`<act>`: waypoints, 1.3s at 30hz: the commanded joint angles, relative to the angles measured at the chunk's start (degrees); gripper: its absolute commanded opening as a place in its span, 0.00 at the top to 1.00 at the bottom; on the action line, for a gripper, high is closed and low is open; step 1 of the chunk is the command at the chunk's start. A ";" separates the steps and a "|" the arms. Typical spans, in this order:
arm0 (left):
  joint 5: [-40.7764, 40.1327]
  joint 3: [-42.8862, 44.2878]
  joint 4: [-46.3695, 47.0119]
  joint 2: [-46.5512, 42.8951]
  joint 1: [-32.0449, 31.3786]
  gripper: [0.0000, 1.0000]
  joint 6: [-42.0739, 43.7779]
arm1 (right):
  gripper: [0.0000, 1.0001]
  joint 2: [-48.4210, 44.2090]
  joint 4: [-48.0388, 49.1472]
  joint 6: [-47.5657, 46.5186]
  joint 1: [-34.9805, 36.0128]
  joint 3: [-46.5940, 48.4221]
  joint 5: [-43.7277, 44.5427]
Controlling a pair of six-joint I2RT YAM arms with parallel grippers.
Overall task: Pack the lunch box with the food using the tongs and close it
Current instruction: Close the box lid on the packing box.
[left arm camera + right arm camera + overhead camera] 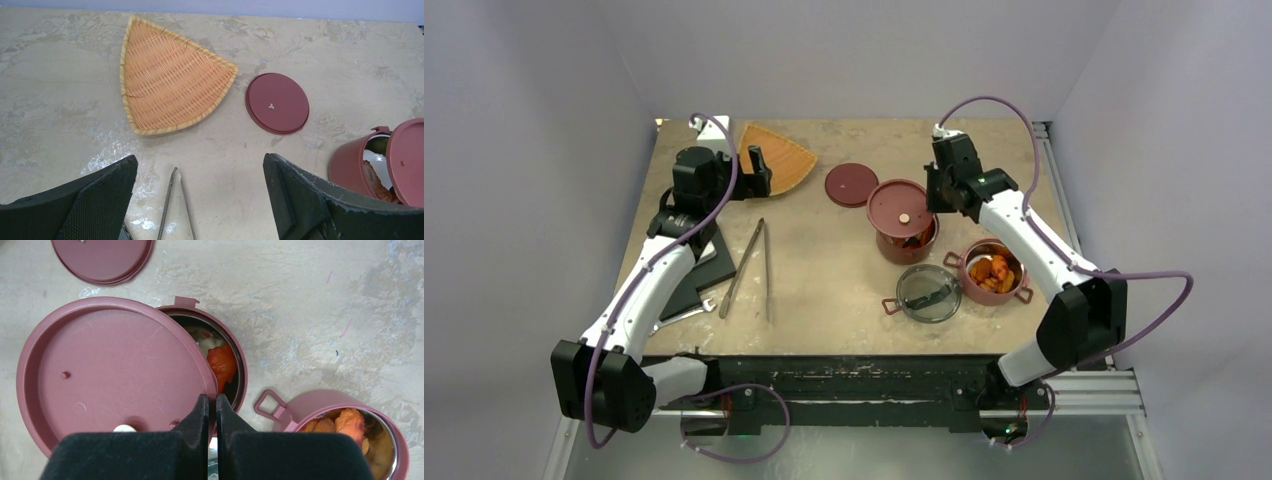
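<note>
Over on the left, the table (pixel 824 270) runs close to the pale wall, and the left arm reaches up that side above a dark mat (pixel 707 278) and a small silver wrench (pixel 686 313). The left gripper (pixel 200 165) hangs with its jaws as wide as they go, holding nothing; you can see its padded black fingers (pixel 100 200) are coarse-textured. It sits at the near edge of the tray (pixel 170 85), a fan of woven orange wicker with a raised rim, tucked into the far-left corner.

The tongs (pixel 752 265) lie flat on the table near the tray. They're two thin shiny arms in a narrow V, joined at the far end. To their right is a wide stretch of open, marbled beige tabletop.

Moving to the middle, a loose lid (pixel 277 103), a flat matte dark-red disc, lies close beside the tray. Just right of it stands the far bowl (pixel 239 365), steel-lined, with red and white food (pixel 222 362) inside. Its lid (pixel 110 370) sits askew and tilted, leaving a crescent open. The right gripper (pixel 209 402) is squeezed tight together at that lid's rim, and I can't tell whether it nips the edge.

Nearer, the clear lid (pixel 927 293), smoky and round, lies flat on the table. Touching its right side is the near bowl (pixel 1016 285), uncovered and heaped with orange pieces, with a loop handle on each side. Beyond it a metal rail (pixel 1064 215) lines the right edge.
</note>
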 commanded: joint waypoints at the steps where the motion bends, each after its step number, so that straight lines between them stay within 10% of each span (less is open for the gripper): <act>1: 2.15 0.28 2.12 -0.04 0.28 0.05 0.28 | 1.00 0.42 2.22 -2.88 -1.95 -1.01 -3.08; 39: 3.73 0.28 2.40 -0.22 0.28 0.05 0.11 | 0.99 6.04 5.19 -0.96 -5.88 -4.64 0.30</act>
